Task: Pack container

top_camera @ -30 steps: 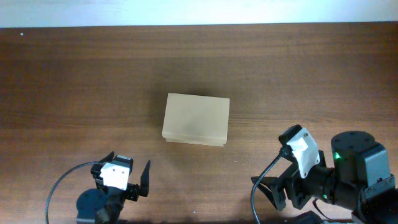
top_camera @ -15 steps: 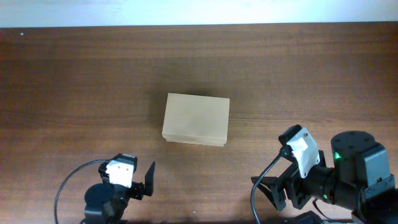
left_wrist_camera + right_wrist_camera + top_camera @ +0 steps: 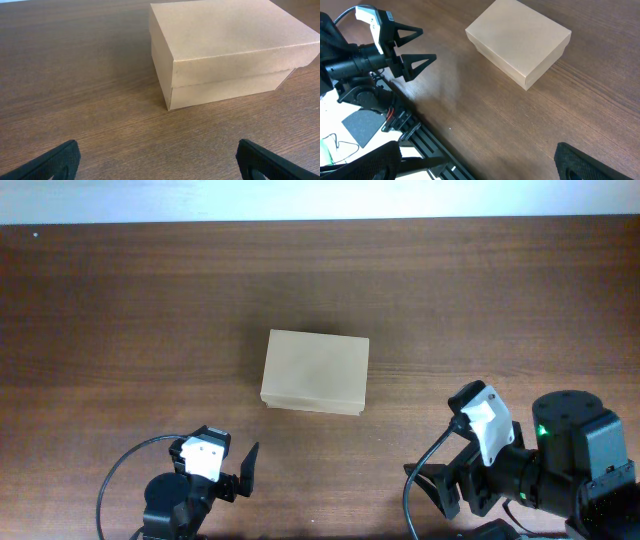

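Observation:
The container is a plain tan cardboard box with its lid shut, at the middle of the brown table. It also shows in the left wrist view and in the right wrist view. My left gripper is open and empty at the near left edge, pointing toward the box; its fingertips show in its wrist view. My right gripper is open and empty at the near right edge, its fingertips wide apart in its wrist view.
The wooden table runs to a white wall strip at the far side. The table's near edge and a black rail show in the right wrist view, with the left arm beyond it.
My left gripper has shifted to the right along the near edge, toward the box. The right arm and the box have not moved.

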{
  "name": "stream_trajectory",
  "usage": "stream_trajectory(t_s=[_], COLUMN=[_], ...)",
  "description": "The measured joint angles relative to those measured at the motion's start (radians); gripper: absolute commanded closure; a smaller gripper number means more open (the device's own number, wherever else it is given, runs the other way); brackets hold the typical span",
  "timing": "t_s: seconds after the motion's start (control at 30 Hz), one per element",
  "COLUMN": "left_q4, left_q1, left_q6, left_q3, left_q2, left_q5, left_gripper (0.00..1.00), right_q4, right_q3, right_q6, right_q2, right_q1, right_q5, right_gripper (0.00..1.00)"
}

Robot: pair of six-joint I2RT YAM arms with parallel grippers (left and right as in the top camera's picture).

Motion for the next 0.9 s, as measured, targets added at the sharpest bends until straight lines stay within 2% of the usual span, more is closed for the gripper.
stream_trajectory(t_s=[0.9], left_q4=[0.000], left_q1=[0.000], left_q6=[0.000], left_q3=[0.000], left_q2=[0.000], left_q5=[0.000], left_gripper=[0.00], right_q4=[0.000], right_q3=[-0.002], right_q6=[0.000], right_q2=[-0.025], right_q1=[0.000], right_q5=[0.000], right_gripper=[0.01])
